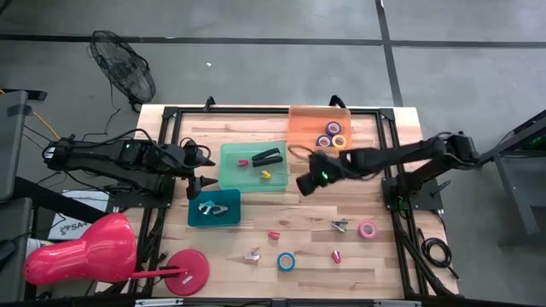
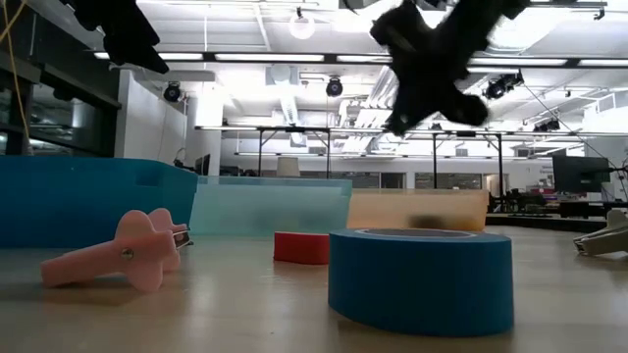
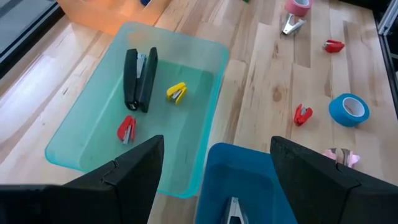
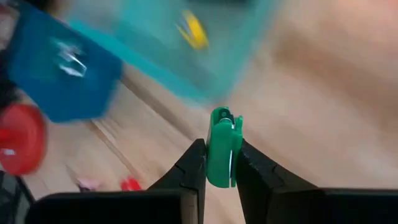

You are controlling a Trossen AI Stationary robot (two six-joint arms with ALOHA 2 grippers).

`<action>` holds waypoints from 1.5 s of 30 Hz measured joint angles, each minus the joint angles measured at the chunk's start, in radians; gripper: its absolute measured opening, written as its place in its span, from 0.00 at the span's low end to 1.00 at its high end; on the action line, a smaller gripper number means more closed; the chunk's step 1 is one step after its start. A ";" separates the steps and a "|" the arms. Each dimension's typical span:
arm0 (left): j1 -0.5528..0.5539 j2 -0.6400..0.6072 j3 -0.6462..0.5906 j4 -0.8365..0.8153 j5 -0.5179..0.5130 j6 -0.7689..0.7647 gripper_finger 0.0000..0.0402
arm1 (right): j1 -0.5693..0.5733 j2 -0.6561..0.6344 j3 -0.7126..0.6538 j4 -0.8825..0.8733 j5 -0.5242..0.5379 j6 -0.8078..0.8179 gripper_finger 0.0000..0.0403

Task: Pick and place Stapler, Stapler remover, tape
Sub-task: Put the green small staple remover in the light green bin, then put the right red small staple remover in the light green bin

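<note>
Stapler, small green one (image 4: 221,148), pinched in right claw (image 4: 221,163) above tabletop (image 1: 384,247) nr green tray (image 1: 229,166). Left claw (image 3: 214,171) wide, empty, over blue tray (image 3: 239,180).

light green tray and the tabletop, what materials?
Light green rectangular tray: looks like translucent plastic, smooth and slightly glossy; the wood grain shows faintly through its wall. Pale plank tabletop: wood, probably butcher block, with visible strips and grain, satin finish.
</note>
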 joint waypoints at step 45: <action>0.000 0.000 0.000 -0.046 -0.003 -0.026 0.72 | -0.217 0.755 0.736 -0.335 -0.212 -0.502 0.36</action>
